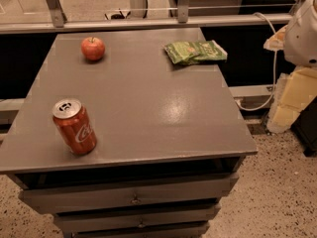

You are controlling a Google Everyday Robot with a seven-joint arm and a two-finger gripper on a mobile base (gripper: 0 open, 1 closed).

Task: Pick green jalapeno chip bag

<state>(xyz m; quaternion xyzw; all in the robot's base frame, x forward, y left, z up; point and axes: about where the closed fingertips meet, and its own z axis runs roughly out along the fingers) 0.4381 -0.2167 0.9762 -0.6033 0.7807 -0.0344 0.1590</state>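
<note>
— Where do we find the green jalapeno chip bag?

— We see it lying flat on the grey tabletop, near the far right corner and close to the right edge. Nothing touches it.

— What else do we see on that top?

— A red apple sits near the far left, well apart from the bag. A red Coca-Cola can stands upright near the front left edge. Under the top we see a stack of drawers.

— And the gripper?

— We see it below a white rounded part of the robot arm at the far right of the view, beyond the table and apart from the bag. The gripper itself is in view there, wide open and not holding anything.
</note>
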